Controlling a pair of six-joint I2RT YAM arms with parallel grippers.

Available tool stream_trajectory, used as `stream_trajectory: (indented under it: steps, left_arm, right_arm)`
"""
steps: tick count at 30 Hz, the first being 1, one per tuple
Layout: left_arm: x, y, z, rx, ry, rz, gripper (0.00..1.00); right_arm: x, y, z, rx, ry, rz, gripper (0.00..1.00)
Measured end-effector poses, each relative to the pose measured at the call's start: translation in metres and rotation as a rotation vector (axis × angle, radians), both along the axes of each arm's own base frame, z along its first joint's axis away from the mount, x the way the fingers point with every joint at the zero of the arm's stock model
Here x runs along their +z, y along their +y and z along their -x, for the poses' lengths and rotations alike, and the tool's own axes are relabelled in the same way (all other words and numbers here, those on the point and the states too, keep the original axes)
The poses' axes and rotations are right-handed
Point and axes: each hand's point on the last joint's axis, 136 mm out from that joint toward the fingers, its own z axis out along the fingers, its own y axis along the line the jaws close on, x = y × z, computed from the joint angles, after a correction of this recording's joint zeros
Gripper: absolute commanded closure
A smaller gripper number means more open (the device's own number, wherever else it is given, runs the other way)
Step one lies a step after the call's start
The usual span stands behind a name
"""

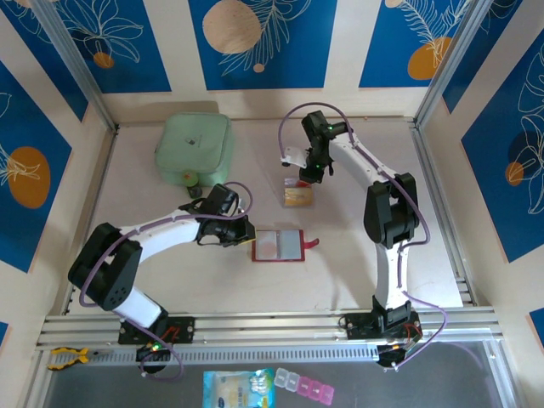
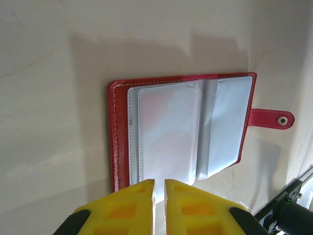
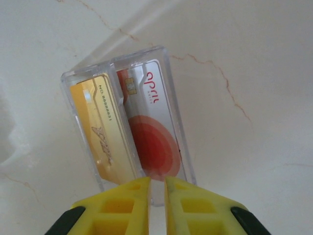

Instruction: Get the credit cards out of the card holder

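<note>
A: Status?
B: The flat red folding card holder [image 1: 279, 245] lies open mid-worktop [image 1: 170, 280], a red-spotted card showing faintly through the left pocket. The left fingers [image 2: 127, 208] are part open above its 9 o'clock edge. The thin gold card [image 3: 105, 132] and pale red-spotted card [image 3: 154, 127] sit in a clear plastic tray [image 3: 73, 78] at its 1 o'clock.
A: And the right fingers [image 3: 122, 205]?
B: Nearly closed above the tray, holding nothing.

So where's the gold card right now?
The gold card lies in the clear tray, left of the red-spot card in the right wrist view. From the top, it sits by the right gripper, beyond and right of the wallet.
</note>
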Motion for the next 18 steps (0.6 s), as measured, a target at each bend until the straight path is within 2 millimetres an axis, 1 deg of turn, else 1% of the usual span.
stream_trajectory:
  steps: [5,7,11,13,18]
  left_arm:
    - [-0.002,0.001,0.002,-0.004,0.008,-0.008,0.87]
    - [-0.005,0.001,0.001,-0.005,0.013,-0.011,0.87]
    - [-0.012,0.001,0.002,-0.006,0.03,-0.023,0.86]
    - [-0.015,0.002,0.003,-0.007,0.037,-0.028,0.86]
    - [-0.018,0.001,0.002,-0.007,0.042,-0.032,0.87]
  right_arm:
    - [0.02,0.003,0.007,-0.107,-0.036,-0.057,0.85]
    - [0.028,0.006,0.013,-0.171,-0.052,-0.097,0.88]
    - [0.037,0.023,0.03,-0.326,-0.062,-0.203,0.95]
    - [0.036,0.034,0.04,-0.399,-0.047,-0.263,1.0]
    - [0.022,0.057,0.073,-0.573,0.039,-0.395,1.0]
